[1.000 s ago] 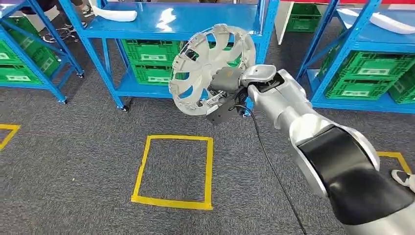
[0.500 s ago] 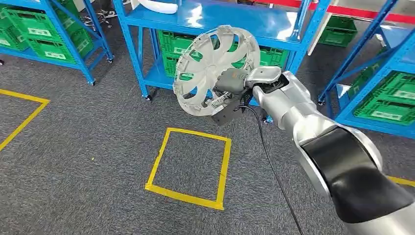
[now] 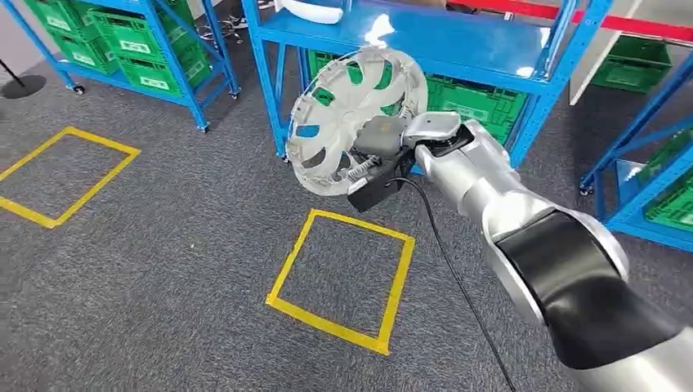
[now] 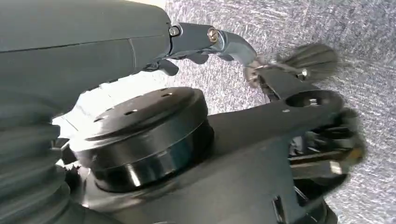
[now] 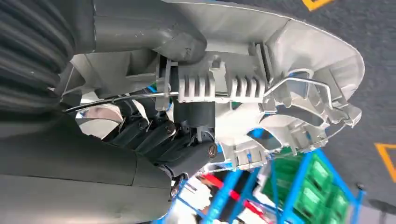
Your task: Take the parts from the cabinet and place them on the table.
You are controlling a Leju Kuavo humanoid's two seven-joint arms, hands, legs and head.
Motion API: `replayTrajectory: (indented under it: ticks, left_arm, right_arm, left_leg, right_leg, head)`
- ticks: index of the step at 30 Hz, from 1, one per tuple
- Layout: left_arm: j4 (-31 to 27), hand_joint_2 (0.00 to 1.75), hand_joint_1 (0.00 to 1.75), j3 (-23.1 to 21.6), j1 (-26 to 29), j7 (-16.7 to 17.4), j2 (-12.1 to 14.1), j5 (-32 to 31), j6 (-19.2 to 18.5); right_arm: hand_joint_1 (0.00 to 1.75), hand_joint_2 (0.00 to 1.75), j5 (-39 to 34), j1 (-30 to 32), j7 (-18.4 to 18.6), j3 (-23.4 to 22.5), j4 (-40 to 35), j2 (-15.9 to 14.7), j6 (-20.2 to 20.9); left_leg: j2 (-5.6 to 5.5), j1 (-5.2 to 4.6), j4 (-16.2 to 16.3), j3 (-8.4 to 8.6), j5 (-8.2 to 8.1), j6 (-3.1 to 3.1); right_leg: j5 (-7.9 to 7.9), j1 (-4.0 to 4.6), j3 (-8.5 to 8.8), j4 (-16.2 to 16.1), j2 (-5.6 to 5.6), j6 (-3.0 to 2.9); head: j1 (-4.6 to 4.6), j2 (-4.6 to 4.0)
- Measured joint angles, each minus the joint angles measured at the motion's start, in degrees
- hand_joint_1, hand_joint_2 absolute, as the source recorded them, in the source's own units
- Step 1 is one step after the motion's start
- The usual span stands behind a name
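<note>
A silver wheel cover (image 3: 339, 102) with curved cut-outs is held up in the air in front of the blue rack, its face turned away from me. My right hand (image 3: 379, 144) grips it from behind at its rim, arm stretched forward. In the right wrist view the dark fingers (image 5: 159, 133) hook around the cover's ribbed inner edge (image 5: 219, 84) and its wire ring. The left wrist view has my left hand's (image 4: 140, 51) grey cover and thumb over grey carpet; how its fingers lie is not visible.
A blue shelf rack (image 3: 458, 41) stands straight ahead with green crates (image 3: 478, 94) below and a white part (image 3: 310, 10) on top. More blue racks stand left and right. Yellow tape squares (image 3: 282, 273) (image 3: 16, 208) mark the grey carpet.
The whole picture has shifted right, so the camera has turned. The right hand still holds the wheel cover in the same pose.
</note>
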Motion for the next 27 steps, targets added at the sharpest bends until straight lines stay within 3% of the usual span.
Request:
replayTrajectory:
  ticks: [1,3,4,5,6,9,10,11,13,14,15,16,17,18,19,20,22,24,25,26,27]
  left_arm:
    - [0.0,1.75,0.0,0.0,0.08,-0.09,0.02,0.0,0.0]
    - [-0.02,1.75,0.0,0.0,0.03,-0.29,0.09,0.02,0.0]
    - [-0.04,1.75,0.0,0.0,-0.04,-0.37,0.11,0.02,0.0]
    - [-0.02,1.75,0.0,0.0,-0.23,-0.48,0.07,0.04,0.0]
    - [-0.02,1.75,0.0,0.0,-0.25,-0.61,0.06,0.13,0.0]
    - [-0.07,1.75,0.0,0.0,-0.3,-0.61,0.13,0.22,0.0]
    - [-0.07,1.75,0.0,0.0,-0.3,-0.66,0.07,0.35,0.0]
    - [-0.07,1.75,0.0,0.0,-0.4,-0.68,0.07,0.35,0.0]
    - [-0.07,1.75,0.0,0.0,-0.84,-0.79,0.04,0.37,0.0]
    - [-0.07,1.75,0.0,0.0,-0.86,-0.77,0.0,0.39,0.0]
    - [-0.07,1.75,0.0,0.0,-0.81,-0.55,0.0,0.39,0.0]
    - [-0.07,1.75,0.0,0.0,-0.72,-0.29,0.0,0.39,0.0]
    - [-0.07,1.75,0.0,0.0,-0.66,-0.2,0.0,0.39,0.0]
    - [-0.07,1.75,0.0,0.0,-0.66,-0.04,0.0,0.42,0.0]
    - [-0.04,1.75,0.0,0.0,-0.66,0.11,-0.04,0.42,0.0]
    - [-0.02,1.75,0.0,0.0,-0.64,0.2,-0.09,0.5,0.0]
    - [-0.02,1.75,0.0,0.0,-0.63,0.26,-0.07,0.61,0.0]
    - [-0.02,1.75,0.0,0.0,-0.12,0.41,-0.07,0.87,0.0]
    - [-0.02,1.75,0.0,0.02,0.11,0.44,0.04,1.03,0.0]
    - [-0.02,1.75,0.0,0.04,0.12,0.5,0.02,1.07,0.0]
    - [-0.02,1.75,0.0,0.04,0.02,0.48,0.02,1.16,0.0]
  right_arm:
    - [1.66,1.75,0.0,0.09,-0.02,0.0,0.0,0.0,0.0]
    - [1.66,1.75,-0.02,0.05,0.0,0.0,-0.02,0.02,0.0]
    - [1.66,1.75,0.0,0.0,0.0,0.0,-0.02,0.02,0.0]
    - [1.66,1.75,0.0,-0.12,0.02,0.0,0.0,-0.04,-0.02]
    - [1.66,1.75,0.0,-0.16,0.02,0.0,-0.02,-0.13,-0.02]
    - [1.66,1.75,0.0,-0.11,-0.04,0.0,-0.02,0.11,0.0]
    - [1.66,1.75,0.0,-0.12,0.0,0.0,-0.02,0.02,0.0]
    - [1.66,1.75,-0.02,-0.12,-0.04,0.0,-0.02,-0.09,0.0]
    - [1.66,1.75,-0.02,-0.01,-0.04,0.0,0.0,-0.44,0.0]
    - [1.66,1.75,-0.02,0.12,-0.04,0.0,0.0,-0.63,0.0]
    - [1.66,1.75,0.0,0.28,-0.04,0.0,0.0,-0.68,0.02]
    - [1.66,1.75,0.0,0.42,-0.06,0.0,0.0,-0.7,0.07]
    - [1.66,1.75,0.04,0.45,-0.04,0.0,0.0,-0.72,0.09]
    - [1.66,1.75,0.04,0.4,-0.04,0.0,0.0,-0.72,0.09]
    - [1.66,1.75,0.04,0.34,-0.04,0.0,0.0,-0.72,0.09]
    - [1.66,1.75,0.0,0.29,-0.04,0.0,0.0,-0.7,0.02]
    - [1.66,1.75,0.0,0.41,-0.07,0.0,0.0,-0.68,-0.09]
    - [1.66,1.75,0.02,0.45,-0.04,0.0,0.0,-0.2,-0.07]
    - [1.66,1.75,0.04,0.44,0.02,0.0,0.0,0.04,-0.04]
    - [1.66,1.75,0.0,0.45,0.61,0.0,0.0,0.22,-0.04]
    - [1.66,1.75,0.0,0.44,0.61,0.0,0.0,0.2,-0.09]
  left_leg:
    - [0.13,0.06,-1.6,1.08,1.2,-0.07]
    - [1.36,0.1,-10.75,6.41,5.32,-0.02]
    - [3.41,0.01,-15.22,8.83,6.03,0.13]
    - [4.69,-0.89,-16.25,9.51,5.24,0.62]
    - [3.6,-0.61,-16.25,9.21,5.57,1.54]
    - [1.97,-0.74,-16.57,8.83,6.07,2.67]
    - [1.5,-0.49,-16.73,8.85,6.31,3.01]
    - [0.96,-0.42,-16.74,8.68,6.46,3.27]
    - [-0.3,-0.41,-16.73,8.41,6.7,3.68]
    - [-0.97,-0.46,-16.69,8.3,6.76,3.73]
    - [-1.75,-0.48,-16.65,8.21,6.84,3.73]
    - [-2.43,-0.46,-16.62,8.17,6.93,3.68]
    - [-3.17,-0.42,-16.52,8.12,7.01,3.56]
    - [-3.86,-0.39,-16.4,8.09,7.05,3.48]
    - [-4.55,-0.36,-16.3,8.05,7.1,3.3]
    - [-5.0,-0.59,-16.23,7.64,7.26,2.83]
    - [-6.03,-0.23,-16.38,7.22,7.8,2.0]
    - [-7.22,-0.05,-16.91,7.07,8.31,1.17]
    - [-5.8,-0.15,-16.46,6.45,7.88,1.11]
    - [-2.92,-0.51,-14.74,5.78,6.32,0.86]
    - [-1.3,-0.46,-11.36,4.34,4.18,0.65]
  right_leg:
    - [-0.01,0.0,-0.07,0.09,-0.69,0.01]
    - [-0.19,-0.01,-0.11,0.38,-2.03,0.27]
    - [-0.4,0.04,-0.12,0.63,-2.54,0.58]
    - [-0.61,0.64,-0.5,1.0,-3.0,0.9]
    - [-0.57,0.59,-0.58,0.99,-3.29,1.07]
    - [-0.65,0.45,-0.45,0.93,-4.74,1.81]
    - [-1.4,0.14,-0.69,1.7,-2.29,2.29]
    - [-3.16,-0.14,-1.72,3.98,0.24,2.4]
    - [-7.62,-0.14,-5.85,13.07,1.65,2.61]
    - [-8.9,-0.13,-7.73,16.97,1.76,2.65]
    - [-8.88,-0.14,-8.69,18.83,1.77,2.62]
    - [-7.66,-0.16,-8.26,17.81,1.79,2.52]
    - [-5.38,-0.23,-6.63,14.31,1.94,2.39]
    - [-2.85,-0.28,-4.25,9.43,2.27,2.25]
    - [-0.47,-0.42,-1.45,3.85,3.46,2.09]
    - [-1.42,-0.56,-0.61,1.99,5.69,2.07]
    - [-1.0,-0.17,-0.82,1.65,4.74,1.94]
    - [-0.72,-0.03,-0.74,1.45,3.7,1.28]
    - [-0.2,-0.51,-0.58,0.86,2.72,0.58]
    - [-0.03,-0.42,-0.6,0.63,2.26,0.14]
    - [0.06,-0.32,-0.69,0.61,1.81,0.0]
  head:
    - [0.0,0.0]
    - [-0.02,0.0]
    - [-0.02,0.0]
    - [-0.13,0.0]
    - [0.05,0.0]
    - [-0.02,0.0]
    - [0.0,0.0]
    - [0.02,0.0]
    - [0.05,0.0]
    - [0.02,0.0]
    - [0.0,0.0]
    - [0.04,0.0]
    - [0.02,0.0]
    - [0.02,0.0]
    - [0.05,0.0]
    - [-0.09,0.0]
    - [-0.08,0.0]
    - [-0.06,0.0]
    - [-0.09,0.0]
    - [-0.51,0.0]
    - [-0.7,0.0]
